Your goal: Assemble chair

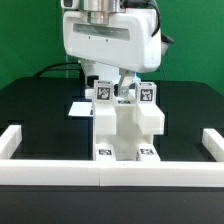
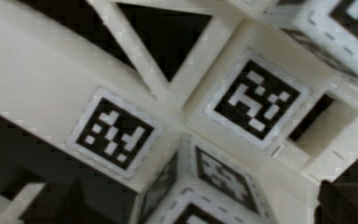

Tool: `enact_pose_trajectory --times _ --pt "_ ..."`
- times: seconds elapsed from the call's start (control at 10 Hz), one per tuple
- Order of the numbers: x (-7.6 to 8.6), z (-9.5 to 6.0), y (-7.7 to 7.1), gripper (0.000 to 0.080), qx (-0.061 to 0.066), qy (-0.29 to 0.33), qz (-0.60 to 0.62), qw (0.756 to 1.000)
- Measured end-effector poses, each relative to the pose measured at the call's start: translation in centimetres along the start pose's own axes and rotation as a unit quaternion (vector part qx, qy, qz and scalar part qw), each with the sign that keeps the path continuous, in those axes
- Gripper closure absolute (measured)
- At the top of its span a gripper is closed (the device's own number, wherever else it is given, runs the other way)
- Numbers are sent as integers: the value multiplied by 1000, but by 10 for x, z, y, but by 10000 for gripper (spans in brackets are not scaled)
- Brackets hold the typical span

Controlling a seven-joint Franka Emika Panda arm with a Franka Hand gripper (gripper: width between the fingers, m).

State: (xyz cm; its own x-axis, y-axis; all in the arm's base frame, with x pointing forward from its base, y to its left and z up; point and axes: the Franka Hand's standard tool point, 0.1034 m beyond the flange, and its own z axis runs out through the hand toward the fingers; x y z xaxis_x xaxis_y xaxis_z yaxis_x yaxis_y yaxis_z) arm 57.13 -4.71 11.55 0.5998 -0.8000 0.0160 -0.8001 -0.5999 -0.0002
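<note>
The chair point(image 1: 124, 128) stands partly built near the middle of the black table point(image 1: 30, 105), just behind the near white rail point(image 1: 60, 170), with two tagged posts rising at its top. The gripper point(image 1: 118, 88) hangs right over those posts with its fingers spread apart, holding nothing; whether a finger touches a post I cannot tell. The wrist view is filled by the chair's tagged white blocks point(image 2: 176, 120), close and blurred.

The chair looks like stiff, blocky plastic, probably light, with smooth faces that could slip. I judge the flat opposite sides of a block or post the best place to pinch, square on, clear of the tags.

No containers are in view; the rails only fence the table.
</note>
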Motion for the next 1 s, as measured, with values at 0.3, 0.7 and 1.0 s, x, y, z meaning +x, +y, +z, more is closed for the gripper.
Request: enact_pose_trajectory --times 0.3,0.7,1.0 --pt "1 0 1 150 0 0 -152 988" --pt "2 0 2 150 -1 0 -285 958" --pt "4 0 3 150 -1 0 -393 920"
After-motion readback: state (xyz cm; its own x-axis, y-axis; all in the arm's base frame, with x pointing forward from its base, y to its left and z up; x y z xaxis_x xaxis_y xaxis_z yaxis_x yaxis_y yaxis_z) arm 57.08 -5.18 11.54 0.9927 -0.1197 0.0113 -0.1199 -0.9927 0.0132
